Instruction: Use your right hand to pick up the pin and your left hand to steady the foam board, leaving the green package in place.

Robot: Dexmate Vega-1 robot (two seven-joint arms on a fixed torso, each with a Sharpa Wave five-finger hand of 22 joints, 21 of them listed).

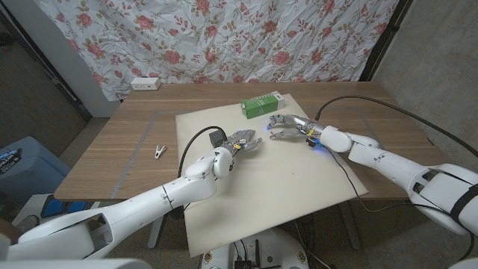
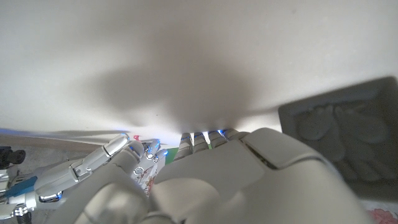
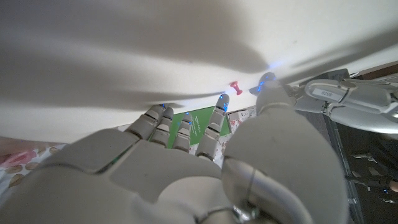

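The left arm (image 1: 149,200) came in nearest the camera, reaching from the lower corner across the white foam board (image 1: 299,187). The left hand (image 1: 244,141) was over the middle of the board with its fingers spread and nothing in them; whether they pressed on the board could not be told. Well to the left of that hand, off the board, a small metal clip (image 1: 159,151) lay on the wooden bench (image 1: 134,123). Just to the right of the left hand, the right hand (image 1: 284,127) hovered low over the board, fingers apart and empty. In the right wrist view the red pin (image 3: 236,88) lay on the board just ahead of the right hand's fingertips (image 3: 222,101), near the thumb tip, not yet touched. The green package (image 1: 261,104) stood on the board just beyond the right hand.
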